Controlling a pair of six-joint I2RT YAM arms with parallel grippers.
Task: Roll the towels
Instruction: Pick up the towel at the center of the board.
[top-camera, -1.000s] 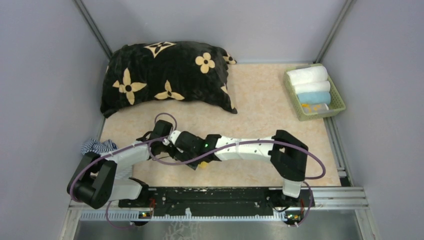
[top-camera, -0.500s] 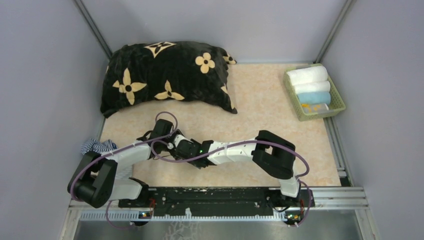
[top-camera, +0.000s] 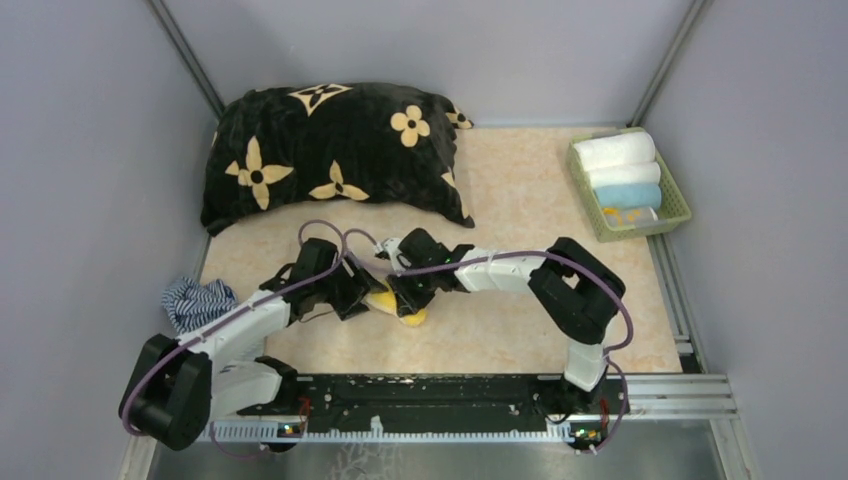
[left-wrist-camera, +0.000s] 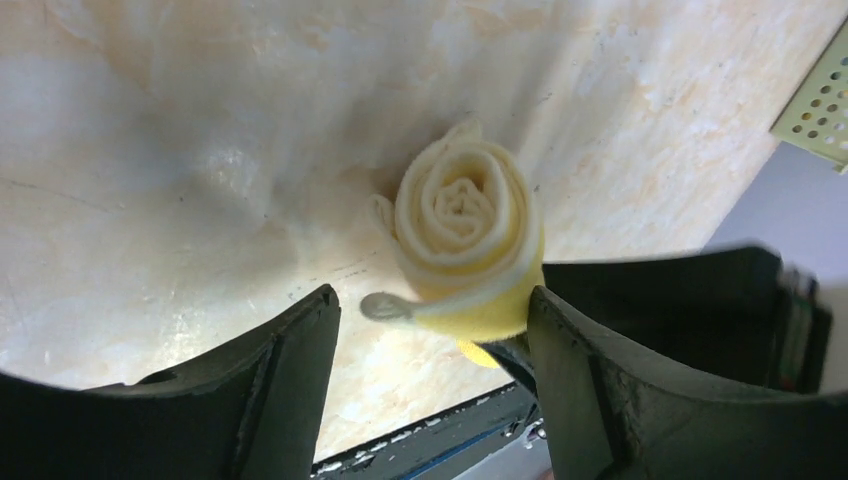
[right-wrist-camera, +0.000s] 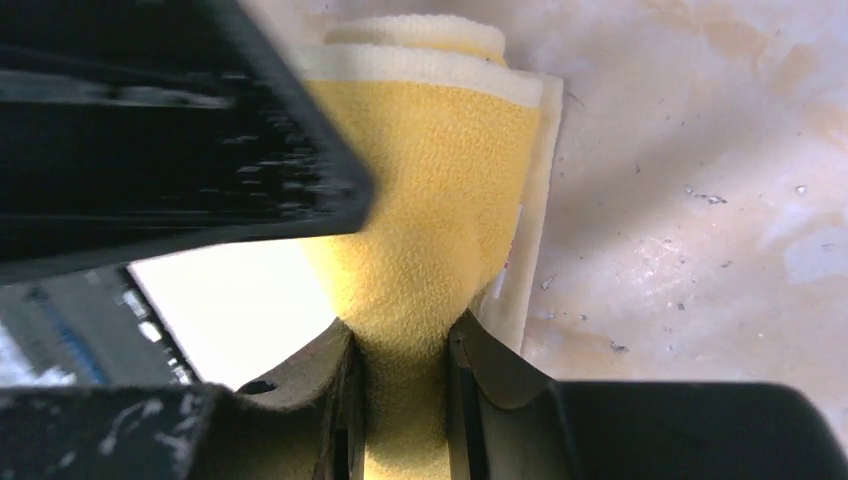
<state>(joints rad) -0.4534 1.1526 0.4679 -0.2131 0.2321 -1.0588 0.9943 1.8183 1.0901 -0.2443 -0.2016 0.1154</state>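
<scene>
Yellow towel (left-wrist-camera: 462, 240), rolled, sits between the wide-spread left fingers (left-wrist-camera: 290, 370), which grip nothing, seemingly resting on the tabletop (left-wrist-camera: 150, 150); the right fingers (right-wrist-camera: 495, 378) pinch it across its body.

Towel mid-table, the rest at the edges.
The towel (top-camera: 398, 308) lies on the table (top-camera: 520, 200) near its middle, with the left gripper (top-camera: 352, 298) just left of it and the right gripper (top-camera: 405, 293) at its right. The cushion (top-camera: 330, 150) sits far left and the cloth (top-camera: 195, 302) at the near left edge. The basket (top-camera: 683, 205) stands far right, with rolled towels (top-camera: 615, 152) side by side in it.
</scene>
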